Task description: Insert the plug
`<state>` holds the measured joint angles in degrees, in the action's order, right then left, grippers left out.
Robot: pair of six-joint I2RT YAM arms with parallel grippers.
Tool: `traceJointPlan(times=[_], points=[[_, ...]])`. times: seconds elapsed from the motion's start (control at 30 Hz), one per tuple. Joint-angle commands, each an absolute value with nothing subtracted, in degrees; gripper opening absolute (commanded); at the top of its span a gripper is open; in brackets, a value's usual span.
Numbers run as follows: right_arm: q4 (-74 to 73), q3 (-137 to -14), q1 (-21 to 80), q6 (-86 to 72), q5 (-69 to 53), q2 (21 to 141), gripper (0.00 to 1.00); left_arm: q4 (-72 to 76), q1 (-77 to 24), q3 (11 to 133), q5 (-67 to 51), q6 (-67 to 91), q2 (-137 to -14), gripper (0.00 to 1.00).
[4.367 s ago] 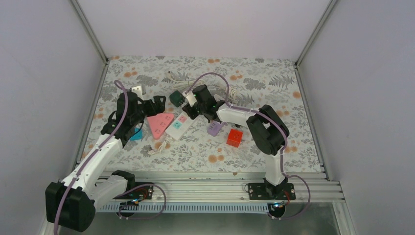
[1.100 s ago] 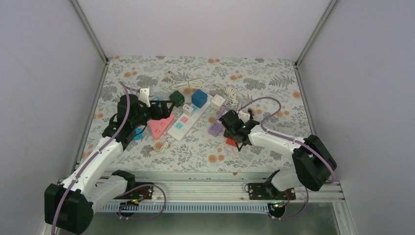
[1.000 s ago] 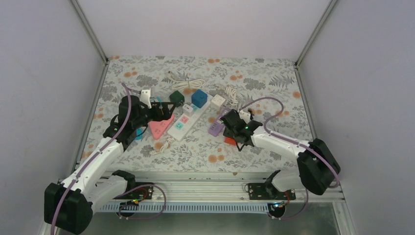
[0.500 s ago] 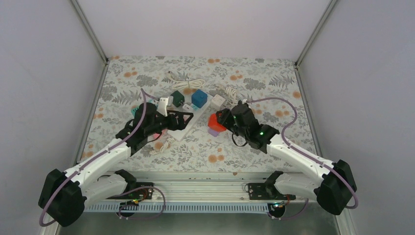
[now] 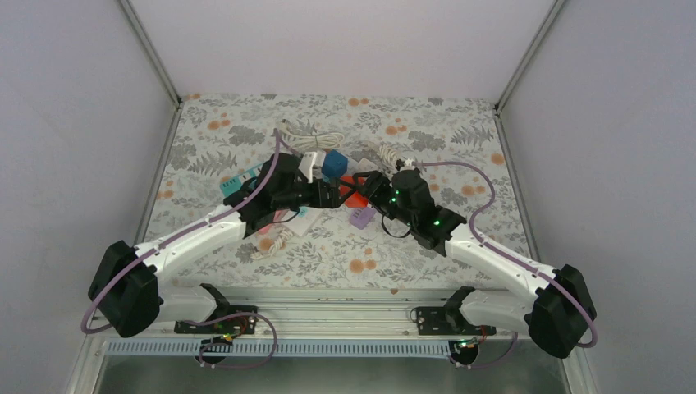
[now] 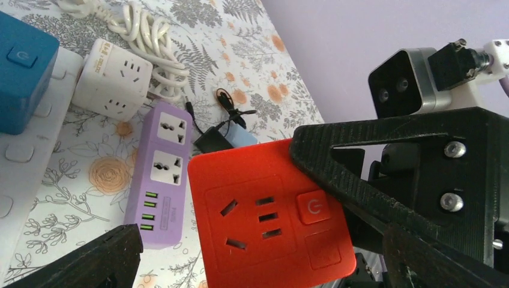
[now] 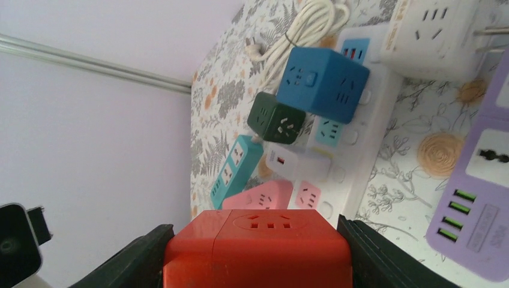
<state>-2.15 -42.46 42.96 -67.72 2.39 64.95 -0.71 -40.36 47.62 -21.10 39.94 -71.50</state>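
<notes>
Floral-patterned cloth [image 5: 460,246] covers the table, walled by plain lilac panels. From the lower corners of the overhead view the left arm [image 5: 197,238] and the right arm [image 5: 492,258] reach inward, and their heads nearly meet at the centre of the frame.

The right gripper [image 7: 257,264] is clamped on the red cube socket [image 6: 264,216], one black finger on each side, holding it up off the cloth. In the overhead view the cube sits at mid-frame, just above the purple strip [image 6: 161,174] and just right of the white power strip [image 7: 363,144]. The left gripper [image 5: 327,195] faces the cube's socket side with its jaws spread wide and nothing held; the cube fills the gap between them in the left wrist view, but contact cannot be told.

A blue cube [image 7: 321,78] is plugged into the white power strip's upper end. A teal strip [image 7: 234,168] and a pink triangular socket [image 7: 267,195] lie to its left. A white cube [image 6: 111,78] rests above the purple strip, and a dark green cube [image 7: 275,120] sits beside the blue one. A coiled white cable [image 5: 310,139] lies toward the top of the cloth.
</notes>
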Motion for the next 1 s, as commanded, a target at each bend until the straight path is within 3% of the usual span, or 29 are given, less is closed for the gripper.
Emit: traceJointPlan(times=[0.0,0.37,0.97], points=[[4.15,-41.62,42.51,-68.69,-0.55,64.97,0.59,-5.06,-42.33,52.93,-19.61,40.6,-74.76,1.0],[3.24,-40.85,41.85,-71.38,-2.3,63.45,0.58,-3.05,-44.22,49.77,-17.27,42.56,-73.67,0.92],[3.44,-41.64,41.75,-69.93,-9.35,64.84,0.61,-1.56,-45.09,50.86,-12.24,51.85,-74.62,0.91]])
